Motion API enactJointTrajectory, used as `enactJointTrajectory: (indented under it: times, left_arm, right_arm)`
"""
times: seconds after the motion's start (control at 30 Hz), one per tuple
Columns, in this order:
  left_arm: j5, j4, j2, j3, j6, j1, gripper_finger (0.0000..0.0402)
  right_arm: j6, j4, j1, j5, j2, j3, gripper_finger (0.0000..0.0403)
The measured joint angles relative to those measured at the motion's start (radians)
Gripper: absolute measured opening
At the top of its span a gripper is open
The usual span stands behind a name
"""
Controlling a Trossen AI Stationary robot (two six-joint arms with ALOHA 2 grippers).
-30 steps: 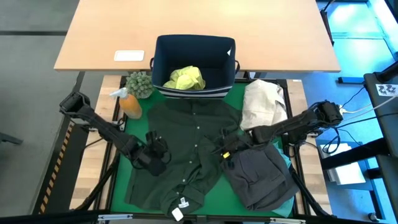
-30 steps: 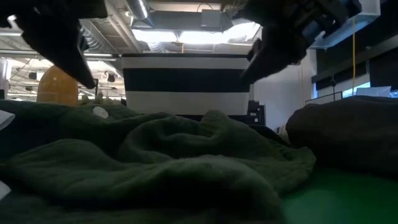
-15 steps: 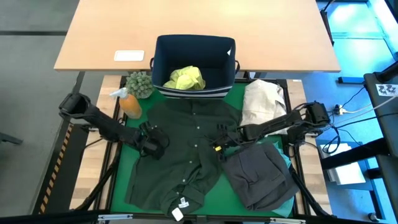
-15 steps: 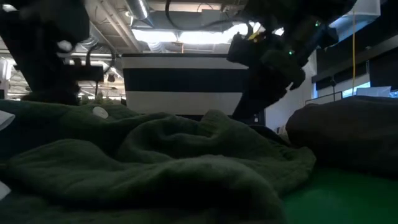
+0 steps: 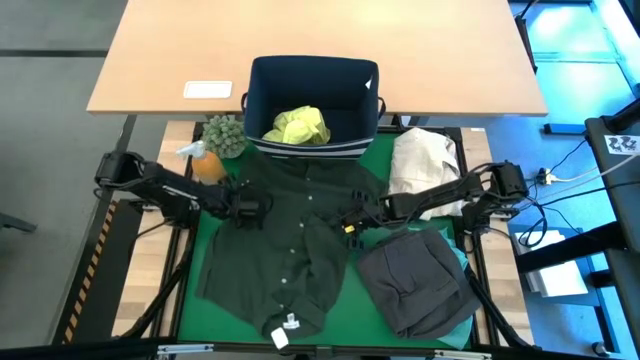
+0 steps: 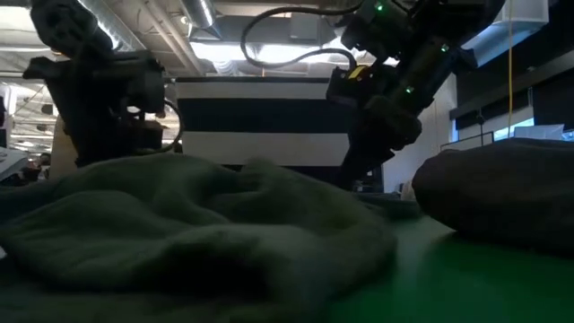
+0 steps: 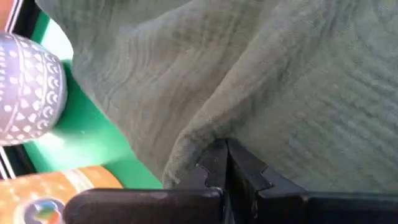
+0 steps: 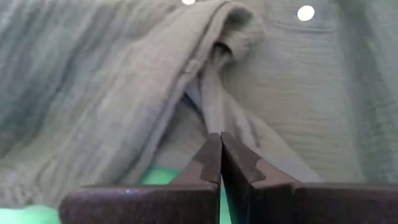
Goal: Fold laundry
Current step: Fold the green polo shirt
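Over the green mat, both grippers are shut and empty at the dark shirt.

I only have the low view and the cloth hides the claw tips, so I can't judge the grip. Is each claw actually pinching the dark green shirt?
Observer: No. The left wrist view shows the left claw shut and empty against a fold of the dark green shirt.
Operator: And the right one?
Observer: The right claw is shut and empty over a bunched edge of the shirt, near a white button.
Operator: Anything beside the shirt I can't make out?
Observer: From above, a folded grey garment lies to the shirt's right on the green mat.
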Motion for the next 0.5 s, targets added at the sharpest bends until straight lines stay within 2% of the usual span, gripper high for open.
enactJointTrajectory:
  times: [0.27, 0.43, 0.5]
  left_arm:
    - [0.035, -0.023, -0.025, 0.051, 0.071, 0.012, 0.0000]
    - [0.049, -0.068, -0.080, 0.146, 0.092, -0.041, 0.0000]
    - [0.049, -0.071, -0.101, 0.188, 0.094, -0.072, 0.0000]
  right_arm:
    - [-0.034, -0.071, 0.000, 0.023, -0.017, 0.000, 0.0005]
    - [-0.044, -0.122, 0.038, 0.130, -0.067, 0.000, 0.0005]
    - [-0.057, -0.117, 0.063, 0.139, -0.094, 0.000, 0.0005]
